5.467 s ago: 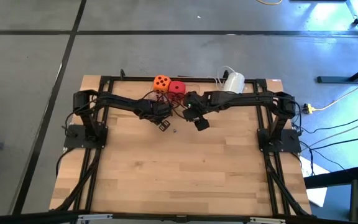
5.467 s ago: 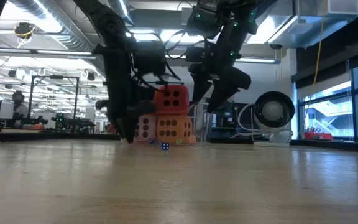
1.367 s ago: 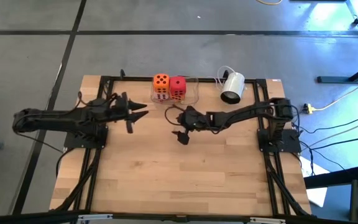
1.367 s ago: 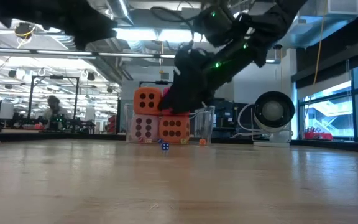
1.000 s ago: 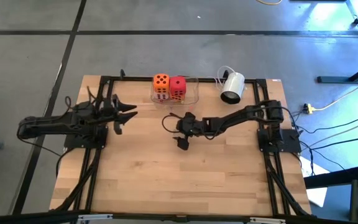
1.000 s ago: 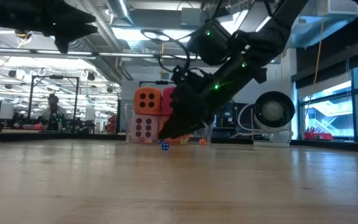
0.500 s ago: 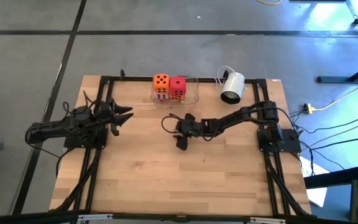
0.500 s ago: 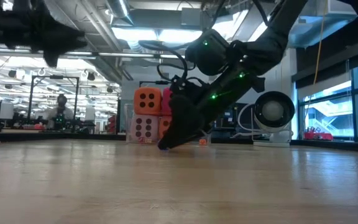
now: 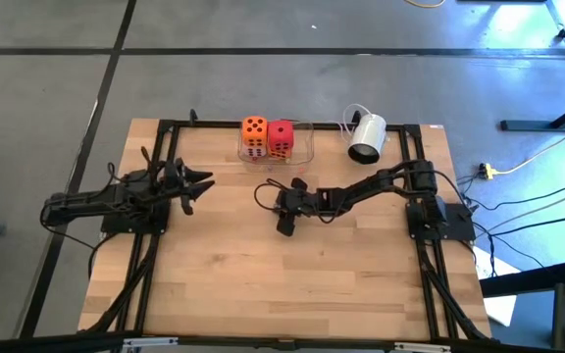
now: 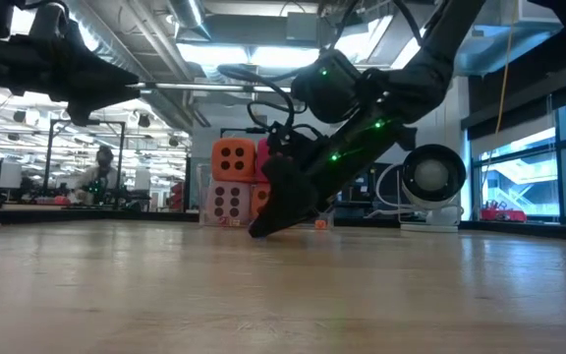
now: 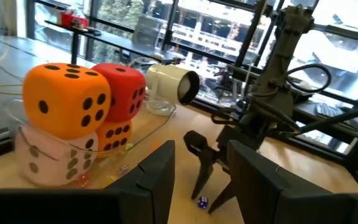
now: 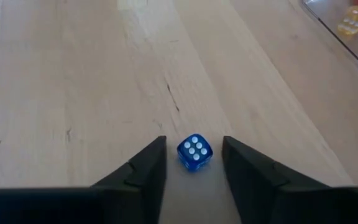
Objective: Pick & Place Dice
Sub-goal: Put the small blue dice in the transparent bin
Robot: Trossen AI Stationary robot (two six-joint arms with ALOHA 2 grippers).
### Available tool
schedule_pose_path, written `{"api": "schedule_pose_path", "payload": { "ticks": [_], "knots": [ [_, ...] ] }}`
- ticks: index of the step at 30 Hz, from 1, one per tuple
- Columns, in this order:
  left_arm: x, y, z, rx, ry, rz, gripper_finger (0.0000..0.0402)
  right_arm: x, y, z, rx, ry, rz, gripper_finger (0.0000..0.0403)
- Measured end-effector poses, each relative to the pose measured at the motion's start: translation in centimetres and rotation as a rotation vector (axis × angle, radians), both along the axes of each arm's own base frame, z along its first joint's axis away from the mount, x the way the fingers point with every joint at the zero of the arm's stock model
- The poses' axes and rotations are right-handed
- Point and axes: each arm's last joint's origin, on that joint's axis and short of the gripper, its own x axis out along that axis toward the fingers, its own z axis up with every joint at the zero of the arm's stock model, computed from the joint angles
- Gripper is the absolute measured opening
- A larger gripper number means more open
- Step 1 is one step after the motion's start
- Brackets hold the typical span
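A clear tray (image 9: 307,147) at the table's far edge holds the big dice: an orange one (image 11: 67,99) on a pale pink one (image 11: 48,158), and a red one (image 11: 126,90) on a second orange one (image 11: 114,134). A tiny blue die (image 12: 194,152) with white pips lies on the bare wood near the table's middle. My right gripper (image 12: 194,163) is down at the table, slanting toward the left, open, with one finger on either side of the tiny die and a gap on both sides. My left gripper (image 9: 202,181) hangs open above the table's left part, with nothing in it.
A white round device (image 9: 366,137) with a cord lies at the far edge, right of the tray. Tiny yellow dice (image 12: 352,22) lie inside the tray. The black frame rails (image 9: 155,245) run along both sides. Bare wood stretches toward the near edge.
My right gripper has come down to the tabletop over the tiny blue die, which the fingers now hide in the low view. The die has stayed where it was.
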Motion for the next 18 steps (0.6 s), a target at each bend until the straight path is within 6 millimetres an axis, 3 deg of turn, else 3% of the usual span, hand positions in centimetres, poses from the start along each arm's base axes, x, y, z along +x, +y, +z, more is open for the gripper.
{"api": "schedule_pose_path", "payload": {
  "ticks": [9,13,15,18],
  "knots": [
    [-0.1,0.2,-0.1,0.011,0.015,0.095,0.0141,0.0,0.0,0.0,-0.010,0.011,0.019,0.0062],
    [-0.1,0.2,-0.1,0.073,0.046,0.095,0.0141,-0.4,0.1,1.1,0.033,0.016,0.051,0.0050],
    [-0.1,0.2,-0.1,0.085,0.052,0.095,0.0143,-0.2,0.0,2.8,0.069,-0.012,0.058,0.0050],
    [-0.1,0.2,-0.1,0.086,0.056,0.095,0.0143,0.4,-0.3,7.6,0.061,-0.140,0.070,0.0052]
  ]
}}
